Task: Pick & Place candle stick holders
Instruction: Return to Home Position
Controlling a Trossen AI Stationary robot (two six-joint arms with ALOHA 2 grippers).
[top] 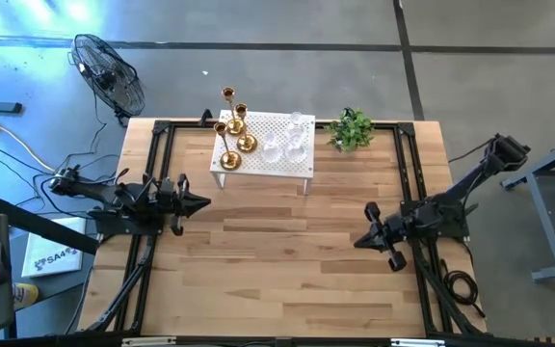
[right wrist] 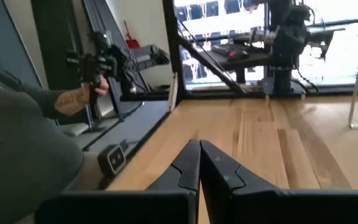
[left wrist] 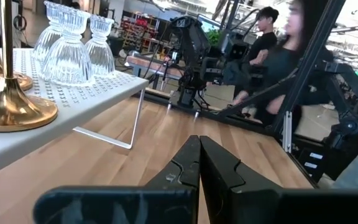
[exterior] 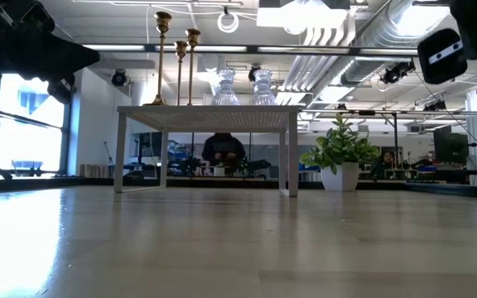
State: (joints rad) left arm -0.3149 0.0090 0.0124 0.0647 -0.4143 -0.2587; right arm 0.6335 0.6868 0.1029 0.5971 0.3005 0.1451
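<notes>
Three brass candle stick holders [top: 231, 125] and several clear glass ones [top: 289, 141] stand upright on a small white perforated stand [top: 258, 166] at the table's far middle; in the left wrist view a brass base [left wrist: 8, 106] and the glass ones [left wrist: 73, 46] show. My left gripper [top: 203, 203] hovers shut at the table's left, below the stand in the high view, pointing right. My right gripper [top: 358, 241] hovers shut at the table's right, pointing left. Neither touches anything.
A small potted plant [top: 352, 129] stands right of the white stand at the far edge. A black frame [top: 158, 154] runs along the table's left, far and right sides. People show in the room beyond. The wooden table's near half [top: 277, 280] is bare.
</notes>
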